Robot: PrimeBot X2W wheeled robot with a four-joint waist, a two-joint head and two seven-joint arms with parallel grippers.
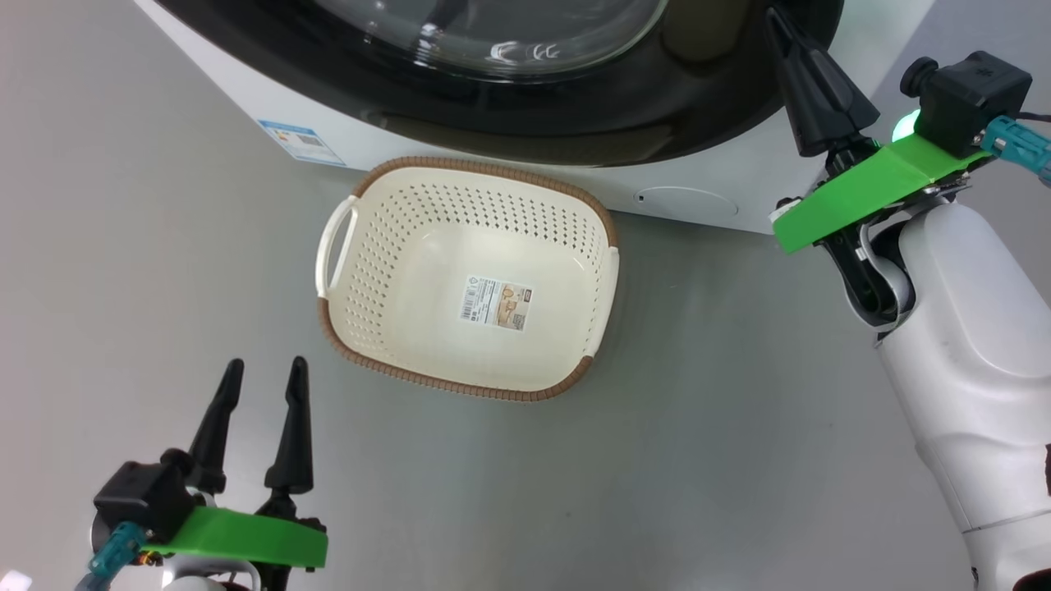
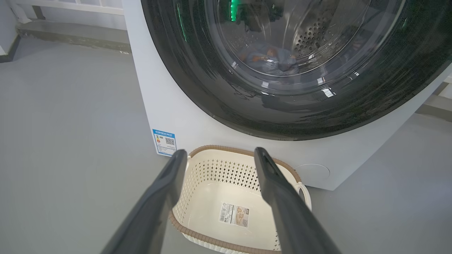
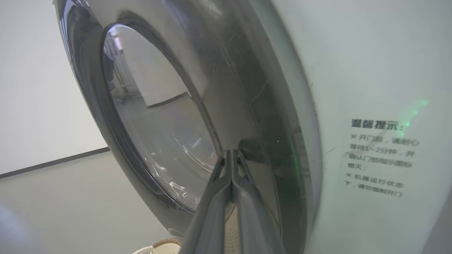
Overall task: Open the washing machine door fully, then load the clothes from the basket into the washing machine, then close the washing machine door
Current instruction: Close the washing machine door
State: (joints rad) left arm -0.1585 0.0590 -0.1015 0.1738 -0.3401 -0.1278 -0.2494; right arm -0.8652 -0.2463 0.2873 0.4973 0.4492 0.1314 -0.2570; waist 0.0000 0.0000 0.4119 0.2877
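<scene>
Facing the glossy round door (image 1: pixel 575 123), right jaws meet, empty; left jaws gape empty.

The head camera looks steeply down from above: the basket (image 1: pixel 394 271) lies ahead of the left gripper (image 1: pixel 267 361), and the washing machine door (image 1: pixel 575 123) is beyond it at the upper edge. The left wrist camera sits low behind its own fingers, facing forward at the same basket just past the fingertips, with the door above it. The right wrist camera looks along the right gripper (image 3: pixel 231 152), close up to the door's black rim, with the basket's rim beside the fingers' base.
</scene>
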